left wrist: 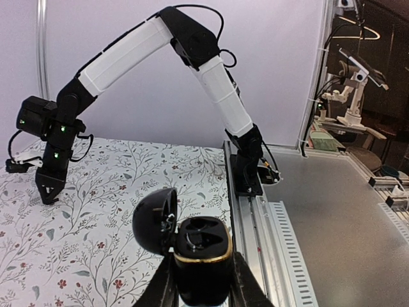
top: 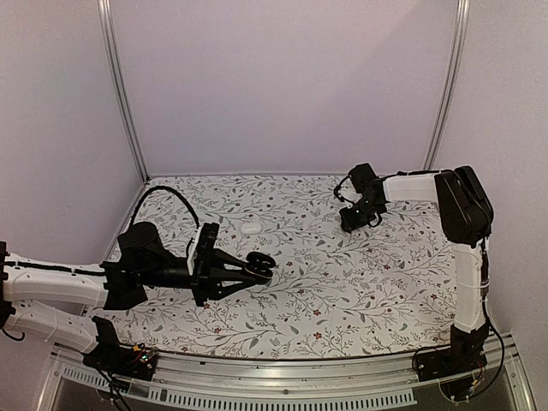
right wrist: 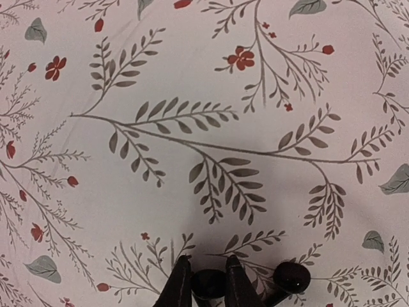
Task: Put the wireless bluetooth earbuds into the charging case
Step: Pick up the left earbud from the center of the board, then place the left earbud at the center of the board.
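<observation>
Right wrist view: right gripper (right wrist: 206, 274) is pinching one earbud (right wrist: 208, 285), pick-up step; left gripper (left wrist: 203, 283) is clasping the open case (left wrist: 204, 251). Next likely calls for lifting it across.

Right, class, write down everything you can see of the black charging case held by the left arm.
The charging case is a glossy black, pebble-shaped shell, plastic by its look, with a thin gold band round its rim. Its domed lid is hinged open to one side, baring dark wells whose contents are unclear. It stands upright, clamped at both sides by the left end effector, over the floral table.
</observation>
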Controlling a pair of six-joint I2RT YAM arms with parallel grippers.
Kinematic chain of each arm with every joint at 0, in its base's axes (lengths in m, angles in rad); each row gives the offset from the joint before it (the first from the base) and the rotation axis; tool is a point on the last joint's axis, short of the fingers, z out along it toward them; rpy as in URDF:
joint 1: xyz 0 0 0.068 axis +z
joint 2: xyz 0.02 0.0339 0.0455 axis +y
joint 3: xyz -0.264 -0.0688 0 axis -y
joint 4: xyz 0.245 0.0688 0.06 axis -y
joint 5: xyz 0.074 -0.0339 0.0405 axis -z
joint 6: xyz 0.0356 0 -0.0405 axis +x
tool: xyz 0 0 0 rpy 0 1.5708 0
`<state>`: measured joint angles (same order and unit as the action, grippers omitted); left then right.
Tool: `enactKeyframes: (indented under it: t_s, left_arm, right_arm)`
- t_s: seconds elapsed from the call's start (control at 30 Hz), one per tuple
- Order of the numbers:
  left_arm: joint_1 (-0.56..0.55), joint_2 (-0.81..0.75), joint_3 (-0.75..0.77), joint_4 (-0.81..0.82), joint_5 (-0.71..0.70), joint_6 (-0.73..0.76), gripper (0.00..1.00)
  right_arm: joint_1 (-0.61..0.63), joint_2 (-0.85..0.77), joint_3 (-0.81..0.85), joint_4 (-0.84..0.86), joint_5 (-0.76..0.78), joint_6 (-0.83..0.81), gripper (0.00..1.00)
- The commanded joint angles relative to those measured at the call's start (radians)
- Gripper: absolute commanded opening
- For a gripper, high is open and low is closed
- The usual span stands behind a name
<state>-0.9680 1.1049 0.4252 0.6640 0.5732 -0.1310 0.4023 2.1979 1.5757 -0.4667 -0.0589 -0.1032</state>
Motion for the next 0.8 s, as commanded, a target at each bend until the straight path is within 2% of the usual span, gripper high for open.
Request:
enactKeyframes:
  t_s: [0.0,0.23,0.47,0.77]
  left_arm:
    - [-0.004,-0.031,-0.017,0.009,0.005,0.004,0.0]
    - [-0.004,-0.055,-0.035,0.009,-0.004,0.003,0.0]
    - [-0.003,-0.069,-0.05,0.011,0.001,-0.006,0.0]
    - [-0.004,-0.111,-0.084,0.012,-0.014,-0.019,0.0]
  right_arm:
    - [0.051,-0.075,-0.115,0.003,-0.05,0.037,0.12]
    - [0.196,-0.236,-0.326,0.063,-0.09,0.155,0.12]
    - [0.382,-0.387,-0.456,0.008,-0.086,0.285,0.13]
    - [0.567,-0.439,-0.537,-0.038,-0.044,0.44,0.13]
